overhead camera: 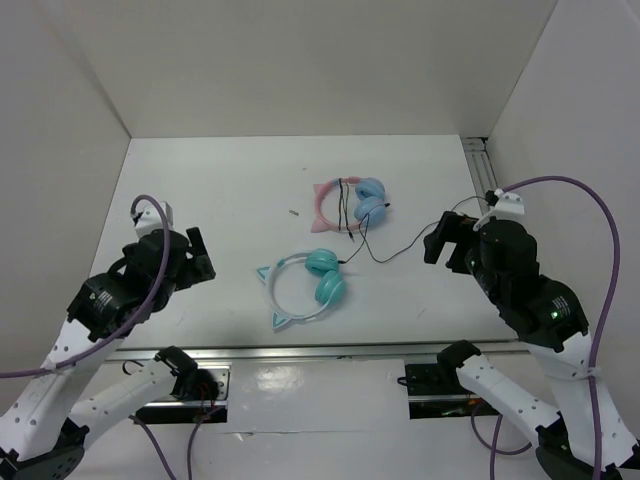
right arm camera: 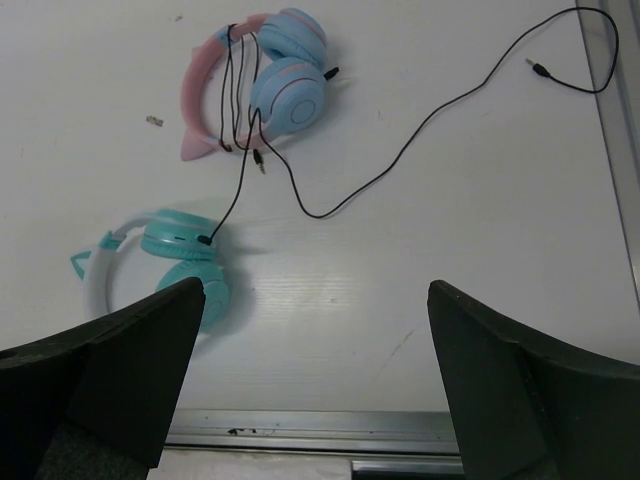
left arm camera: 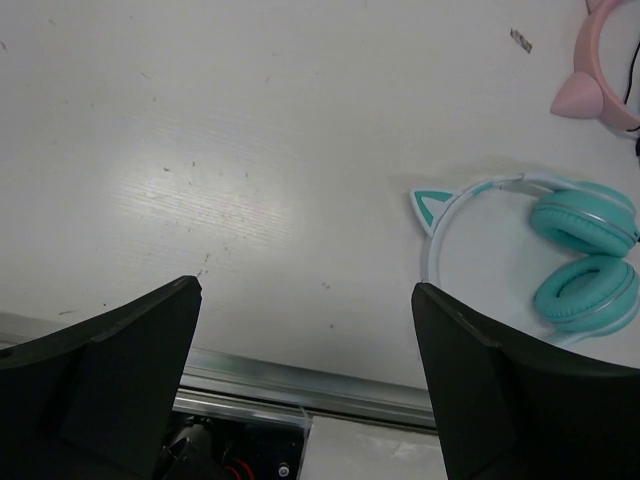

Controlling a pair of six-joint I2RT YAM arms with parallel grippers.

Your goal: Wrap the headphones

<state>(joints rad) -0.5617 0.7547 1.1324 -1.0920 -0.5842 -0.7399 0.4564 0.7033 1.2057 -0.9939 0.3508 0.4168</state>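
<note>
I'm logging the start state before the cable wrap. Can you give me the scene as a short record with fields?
target: teal headphones, lying flat on the table
cable: thin black cable, unwrapped, trailing from a teal earcup toward the right side
other item: pink-banded headphones, farther back, black cable looped around the band
left gripper: open, empty, off to the target's left
right gripper: open, empty, on the target's right
task state: wrapping not begun
</note>
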